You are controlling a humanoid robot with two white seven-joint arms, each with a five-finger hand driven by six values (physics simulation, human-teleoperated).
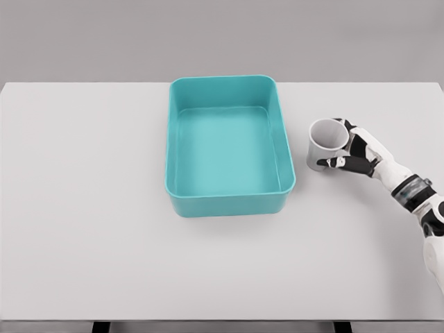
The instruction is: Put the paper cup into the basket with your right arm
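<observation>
I see my right hand (352, 154) grasping the cup (325, 143) right of the table's (83, 208) middle, just beside the basket (229, 201), which sits toward the far edge.

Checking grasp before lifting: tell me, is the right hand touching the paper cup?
Touching. The head view shows the right hand with fingers wrapped against the paper cup.

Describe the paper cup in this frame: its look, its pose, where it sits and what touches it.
The paper cup is small, with a pale grey wall, a white rim and an open mouth showing a grey inside. It stands about upright on the white table, right of the teal basket and apart from it, not yet inside. The right hand wraps it from the right, with dark fingers across its lower wall.
</observation>
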